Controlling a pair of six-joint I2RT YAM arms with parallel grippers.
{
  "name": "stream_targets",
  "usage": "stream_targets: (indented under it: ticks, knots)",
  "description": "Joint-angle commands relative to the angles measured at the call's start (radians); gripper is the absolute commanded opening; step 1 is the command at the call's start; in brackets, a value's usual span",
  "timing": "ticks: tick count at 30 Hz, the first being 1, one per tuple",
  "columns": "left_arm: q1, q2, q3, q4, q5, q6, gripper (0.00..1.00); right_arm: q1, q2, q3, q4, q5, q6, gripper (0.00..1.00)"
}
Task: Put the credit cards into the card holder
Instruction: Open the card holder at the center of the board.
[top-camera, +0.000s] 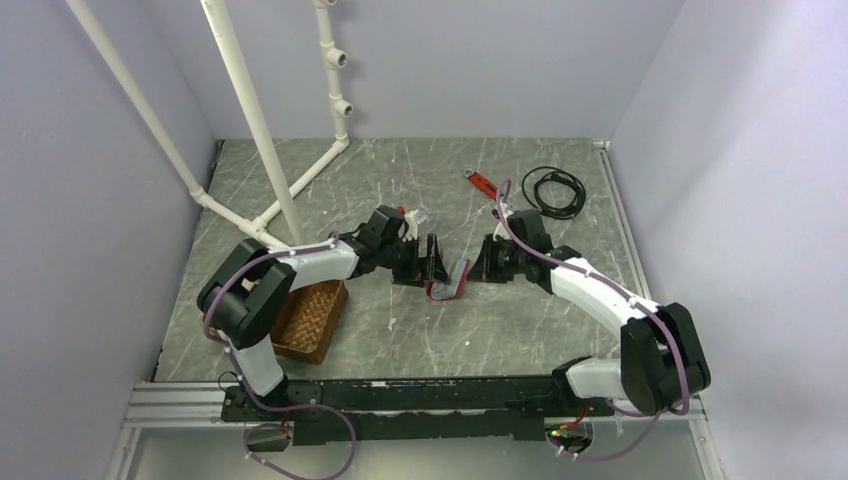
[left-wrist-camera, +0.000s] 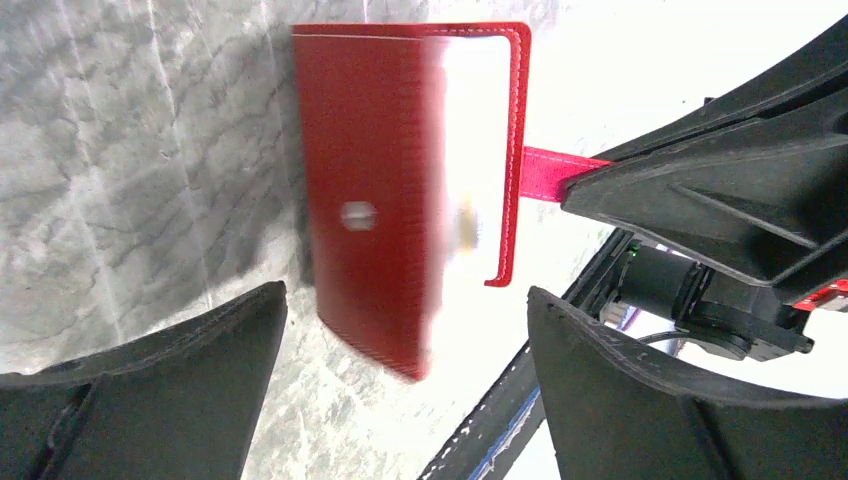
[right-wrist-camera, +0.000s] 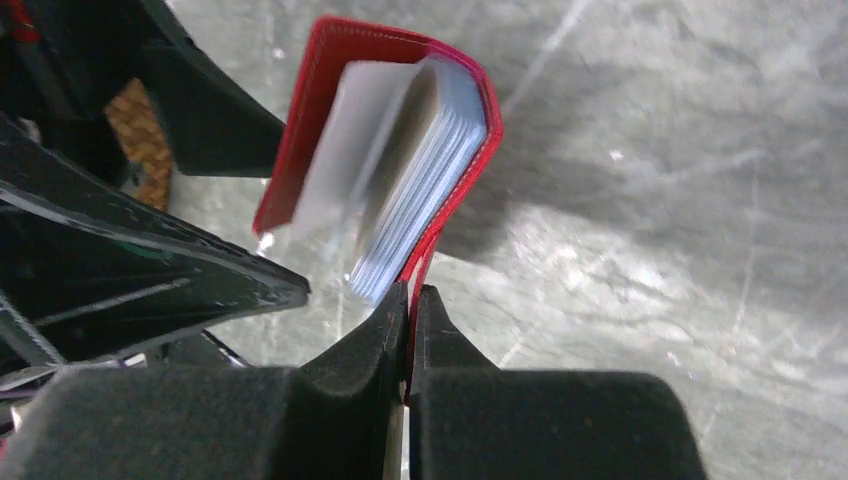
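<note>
Surroundings on marble table (top-camera: 400, 335): wicker tray (top-camera: 312, 318) beside left arm's base, red-handled wrench (top-camera: 481, 183) and black cable coil (top-camera: 553, 190) toward back right, white pipe frame (top-camera: 262, 120) back left, all well apart from the work spot. Card holder (left-wrist-camera: 370, 200) is mid-table between both grippers, half open, pale sleeves fanned and blurred. It hangs clear of the table. Right gripper (right-wrist-camera: 410, 300) is pinched tight on its thin red strap. Left gripper (top-camera: 428, 262) gapes wide, fingers flanking the holder without contact. Long axis lies crosswise to the strap.
</note>
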Motion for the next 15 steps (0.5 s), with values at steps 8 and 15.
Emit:
stream_targets:
  ticks: [8,15]
  knots:
    - [-0.029,0.028,0.135,-0.152,-0.065,0.08,0.89,0.003,0.059,0.103,-0.011,-0.097,-0.053,0.0]
    - [-0.062,0.08,0.225,-0.269,-0.153,0.142,0.95,0.003,0.028,0.095,-0.006,-0.103,-0.043,0.0]
